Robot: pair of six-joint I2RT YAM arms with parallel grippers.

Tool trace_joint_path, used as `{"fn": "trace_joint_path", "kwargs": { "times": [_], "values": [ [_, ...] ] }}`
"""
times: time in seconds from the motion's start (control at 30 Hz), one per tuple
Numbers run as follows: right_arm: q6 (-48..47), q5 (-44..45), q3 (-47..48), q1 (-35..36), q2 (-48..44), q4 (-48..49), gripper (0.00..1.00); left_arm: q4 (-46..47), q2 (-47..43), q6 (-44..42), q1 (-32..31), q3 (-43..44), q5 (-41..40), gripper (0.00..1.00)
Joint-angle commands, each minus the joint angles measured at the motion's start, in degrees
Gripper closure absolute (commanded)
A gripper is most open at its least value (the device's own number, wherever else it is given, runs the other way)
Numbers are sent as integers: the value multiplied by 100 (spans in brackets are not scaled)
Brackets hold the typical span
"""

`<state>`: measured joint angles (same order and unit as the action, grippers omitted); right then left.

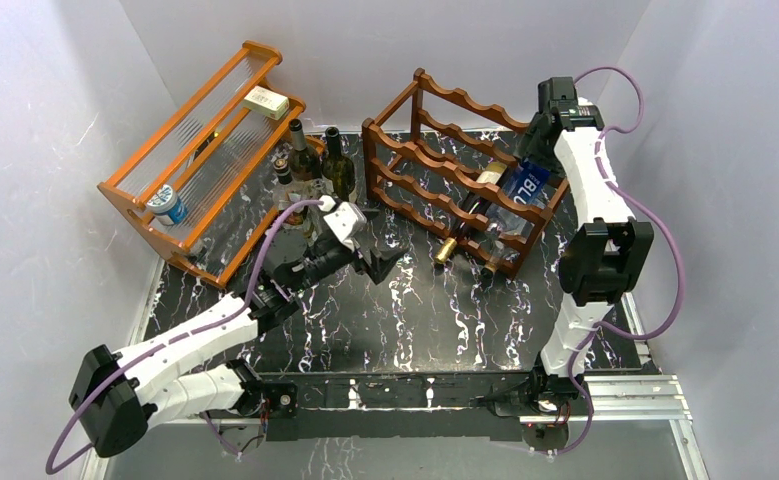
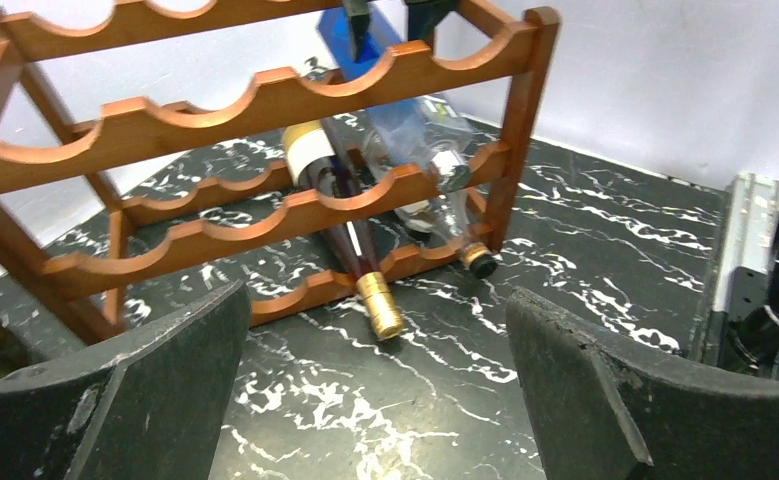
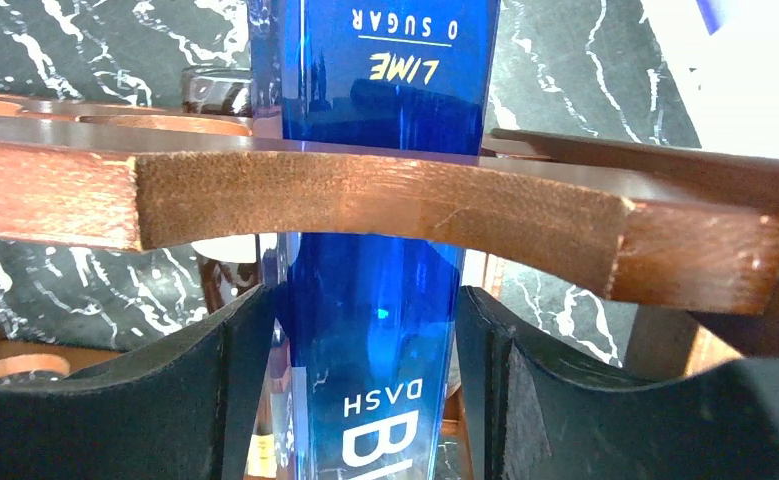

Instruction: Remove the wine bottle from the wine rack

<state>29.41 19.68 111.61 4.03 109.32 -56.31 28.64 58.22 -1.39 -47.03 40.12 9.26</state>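
Observation:
The dark reddish-brown wine rack [image 1: 435,150] stands at the back right of the marble table. A blue wine bottle [image 1: 525,185] lies in its middle tier at the right end. In the right wrist view this bottle [image 3: 385,100] runs under a scalloped rail [image 3: 365,205], and my right gripper [image 3: 365,380] is shut on it, with a pad flat against each side. My left gripper [image 1: 380,262] hovers open over the table in front of the rack [image 2: 265,100], nothing between its fingers [image 2: 165,390].
A dark bottle with a gold cap [image 2: 377,305] and a clear bottle [image 2: 435,160] lie in the rack's lower tiers, necks pointing forward. Several bottles [image 1: 315,165] stand left of the rack. An orange shelf [image 1: 205,160] holds a tin [image 1: 170,205] and a box [image 1: 265,100].

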Motion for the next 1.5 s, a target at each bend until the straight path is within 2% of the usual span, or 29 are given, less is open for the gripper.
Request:
{"fn": "trace_joint_path", "kwargs": {
  "times": [0.0,0.33,0.53,0.6,0.7,0.83,0.9,1.07,1.33,1.47],
  "values": [
    [-294,-936,126,-265,-236,-463,72,662,141,-185,-293,-155,277,2],
    [-654,-1684,811,-593,103,-1051,76,1287,1028,-162,-861,-95,-49,3],
    [-626,-1816,686,-693,74,-1000,74,1974,2192,-417,-1673,153,-970,3],
    [-607,-1842,579,-689,59,-941,72,2364,2681,-608,-1890,298,-1403,7],
    [-544,-1813,481,-692,34,-891,70,2947,3392,-712,-2038,623,-1875,20],
    [-397,-1800,236,-693,-92,-647,69,4043,4305,-973,-2115,1028,-2215,23],
    [-354,-1886,136,-693,-127,-557,68,4558,4767,-1158,-2118,1265,-2504,30],
    [-359,-1960,182,-691,-138,-564,68,5707,5817,-1749,-2118,1758,-2469,39],
    [-364,-2000,41,-702,-274,-495,68,5762,6668,-2009,-2118,2743,-2615,39],
    [-390,-2076,9,-699,-288,-496,68,5761,6808,-2131,-2117,2984,-2725,43]
  ]
}}
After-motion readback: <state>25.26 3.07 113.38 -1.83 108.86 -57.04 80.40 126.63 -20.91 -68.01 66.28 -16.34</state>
